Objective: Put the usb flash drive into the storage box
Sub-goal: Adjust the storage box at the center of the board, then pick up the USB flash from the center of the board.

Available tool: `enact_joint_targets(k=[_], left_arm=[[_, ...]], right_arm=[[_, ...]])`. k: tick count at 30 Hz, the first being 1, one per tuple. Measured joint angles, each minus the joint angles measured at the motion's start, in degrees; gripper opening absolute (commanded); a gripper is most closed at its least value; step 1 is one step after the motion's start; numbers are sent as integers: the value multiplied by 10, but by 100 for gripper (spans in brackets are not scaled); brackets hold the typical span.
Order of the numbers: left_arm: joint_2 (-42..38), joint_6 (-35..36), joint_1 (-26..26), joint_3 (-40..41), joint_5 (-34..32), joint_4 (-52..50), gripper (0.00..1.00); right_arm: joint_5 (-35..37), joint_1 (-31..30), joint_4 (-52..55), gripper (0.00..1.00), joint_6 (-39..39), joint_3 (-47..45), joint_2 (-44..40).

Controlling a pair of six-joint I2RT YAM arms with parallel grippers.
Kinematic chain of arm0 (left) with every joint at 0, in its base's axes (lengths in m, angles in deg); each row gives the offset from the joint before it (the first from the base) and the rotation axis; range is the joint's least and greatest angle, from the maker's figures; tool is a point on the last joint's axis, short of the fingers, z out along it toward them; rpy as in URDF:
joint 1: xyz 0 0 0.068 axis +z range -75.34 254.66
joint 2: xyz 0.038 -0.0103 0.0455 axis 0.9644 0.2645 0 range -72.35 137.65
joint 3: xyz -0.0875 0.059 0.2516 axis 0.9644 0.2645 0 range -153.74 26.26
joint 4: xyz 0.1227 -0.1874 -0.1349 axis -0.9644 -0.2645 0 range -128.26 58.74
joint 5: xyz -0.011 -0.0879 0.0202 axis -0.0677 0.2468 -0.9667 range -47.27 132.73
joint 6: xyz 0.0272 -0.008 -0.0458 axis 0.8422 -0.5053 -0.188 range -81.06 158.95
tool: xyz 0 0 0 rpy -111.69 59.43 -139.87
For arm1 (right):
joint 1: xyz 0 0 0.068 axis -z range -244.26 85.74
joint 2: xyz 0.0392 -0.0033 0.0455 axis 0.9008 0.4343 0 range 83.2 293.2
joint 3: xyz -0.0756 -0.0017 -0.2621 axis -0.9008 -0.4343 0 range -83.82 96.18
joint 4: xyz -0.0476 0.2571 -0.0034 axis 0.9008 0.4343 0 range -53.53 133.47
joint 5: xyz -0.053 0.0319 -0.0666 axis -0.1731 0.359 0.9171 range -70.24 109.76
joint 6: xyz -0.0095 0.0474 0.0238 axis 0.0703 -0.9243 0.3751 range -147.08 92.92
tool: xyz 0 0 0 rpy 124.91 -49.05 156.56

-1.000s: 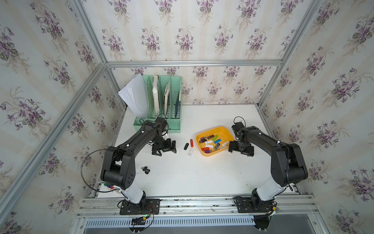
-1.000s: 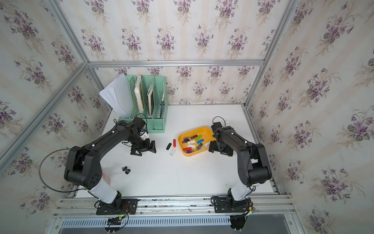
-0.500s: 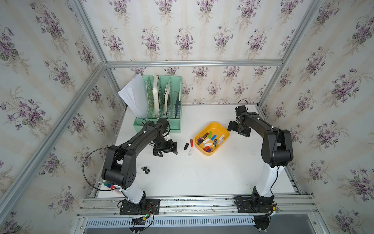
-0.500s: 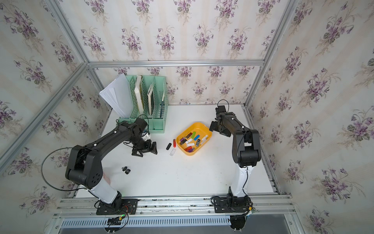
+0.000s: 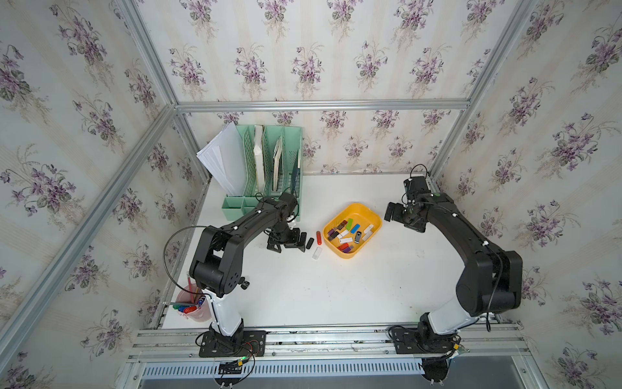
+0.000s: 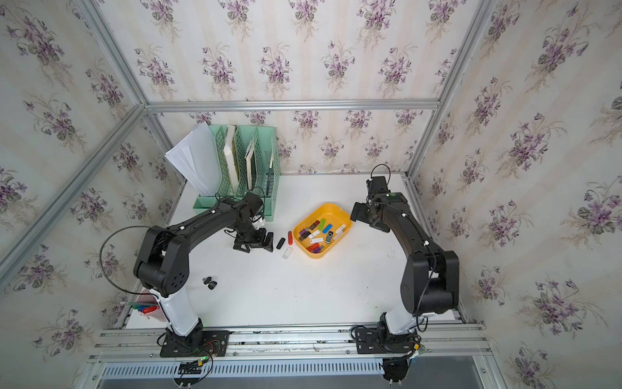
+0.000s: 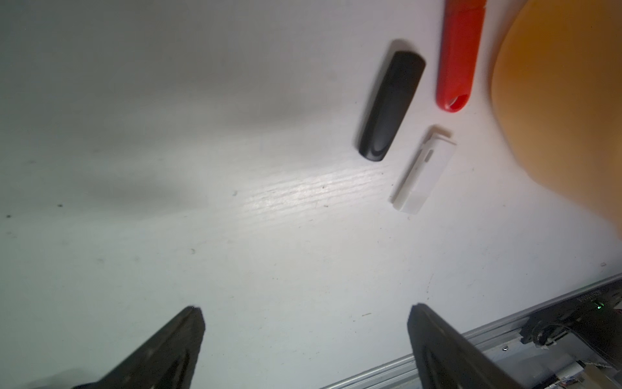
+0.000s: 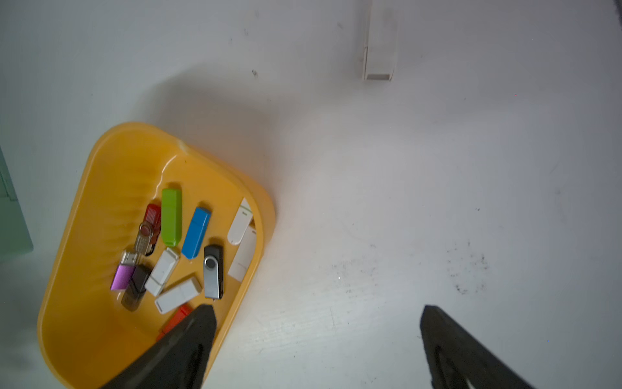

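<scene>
Left gripper (image 7: 306,308) wide open w/ nothing held; black flash drive (image 7: 390,106) lies on table (image 7: 235,235) just ahead, near yellow box (image 5: 361,209). Right gripper (image 8: 316,308) open, empty too. Should line jaws across drive's narrow sides before closing.

The surface (image 7: 235,235) is white and smooth, with a faint grain, a soft sheen and a few dark scuffs. The storage box (image 8: 101,202) is glossy yellow-orange plastic, with highlights rippling across its floor. Beside it, the black flash drive (image 7: 390,107) looks like satin-smooth plastic, the red flash drive (image 7: 457,57) glossy plastic, the white flash drive (image 7: 424,168) matt plastic. Inside the box, a swivel drive (image 8: 213,272) has a brushed metal clip. The file organizer (image 5: 282,161) is matt mint-green plastic and holds white paper (image 5: 222,161). The frame rails (image 5: 319,105) are bare silvery metal, and the wallpaper (image 5: 336,50) is matt and printed. The fingers (image 7: 168,347) of the left end effector (image 7: 304,311) are matt black
</scene>
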Motion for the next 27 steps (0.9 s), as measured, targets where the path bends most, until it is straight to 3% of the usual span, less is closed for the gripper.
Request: enact_joint_targets(k=[5,17,27], left_arm=[[33,0,0,-60,-32,-11,99],[163,-10,-37,-245,-76,-53,99],[232,-20,-90,-324,-85,-80,99]], right_arm=[[-44,-51,21,100,-6,-63,-48],[-67,-54,54,100,-30,-94,-116],[-70,-54,69,100,-30,-109,-140]])
